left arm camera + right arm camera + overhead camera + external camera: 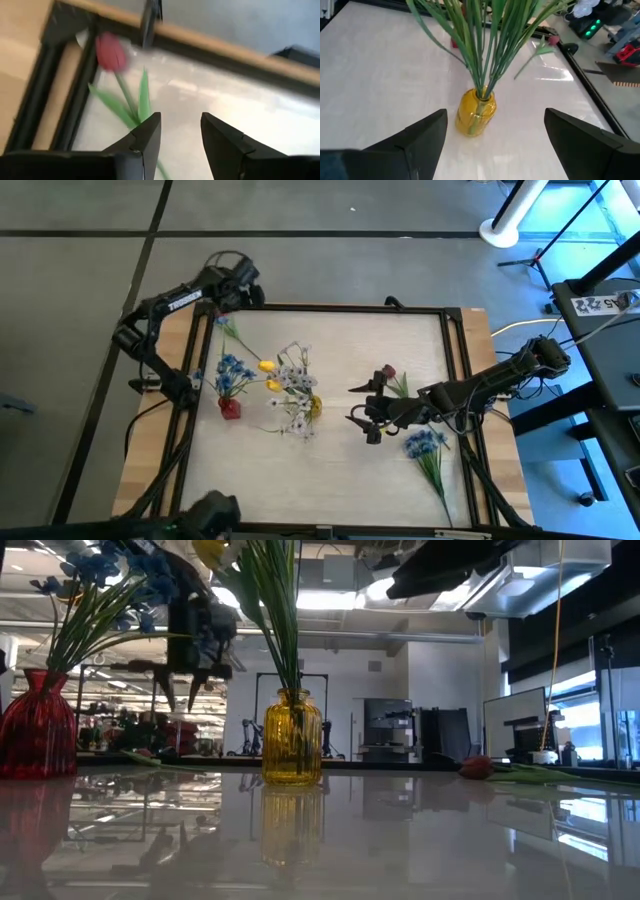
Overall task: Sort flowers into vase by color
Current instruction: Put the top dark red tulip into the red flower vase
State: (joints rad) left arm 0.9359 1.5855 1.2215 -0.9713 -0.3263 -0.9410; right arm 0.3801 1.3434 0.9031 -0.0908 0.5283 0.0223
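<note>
Flowers stand in 2 vases: note blue blooms in the red vase point(230, 408) and yellow tulips with white sprigs in the yellow vase point(476, 111). Find 1 red tulip point(111, 52) lying at the table's point(340, 470) far-left corner below the left claw point(180, 131), fingers apart, empty. Your right claw point(362, 412) hovers mid-table, spread wide, empty.
</note>
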